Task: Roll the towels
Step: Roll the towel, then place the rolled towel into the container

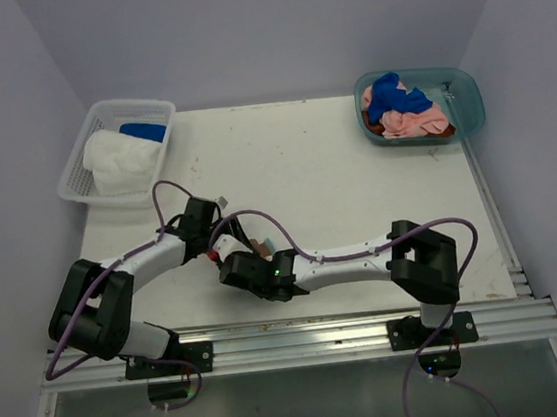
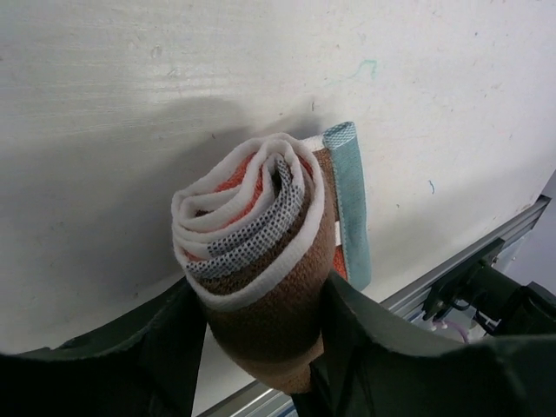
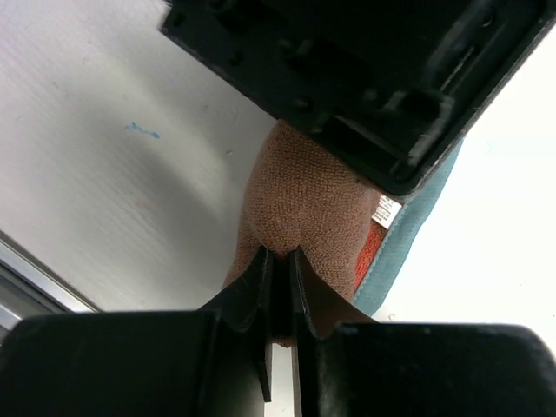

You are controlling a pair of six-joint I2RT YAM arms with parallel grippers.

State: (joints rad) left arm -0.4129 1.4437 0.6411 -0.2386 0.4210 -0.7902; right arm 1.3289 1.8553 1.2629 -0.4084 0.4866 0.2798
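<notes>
The rolled brown terry towel [image 2: 261,261] lies on the white desk [image 1: 357,189], at about 8 o'clock from the desk's middle and near its front edge. Its open end shows a spiral of white, orange and grey-dotted layers inside the brown outer wrap. A flat teal-trimmed hem [image 2: 352,200] stands against the roll at its 3 o'clock side, and a small white label [image 3: 385,208] shows beside that hem in the right wrist view.

The left fingers [image 2: 165,347] stand partly apart with the roll between them, one pressed to each flank, so they grip it across its width. The right fingers [image 3: 252,287] are drawn almost together, only a thin slit between them, their tips nipping a tuck of the brown outer layer. In the top view the two wrists meet over the roll and hide most of it.

A white mesh basket [image 1: 74,166] sits at 10 o'clock on the desk's far corner, holding a rolled white towel [image 1: 122,161] with a royal blue towel [image 1: 143,131] behind it. A teal plastic tub [image 1: 467,96] sits at 2 o'clock on the opposite far corner, holding a loose heap: a blue cloth [image 1: 392,100] on a pink cloth [image 1: 414,120], with a reddish-brown one [image 1: 375,129] at the heap's 8 o'clock edge.
</notes>
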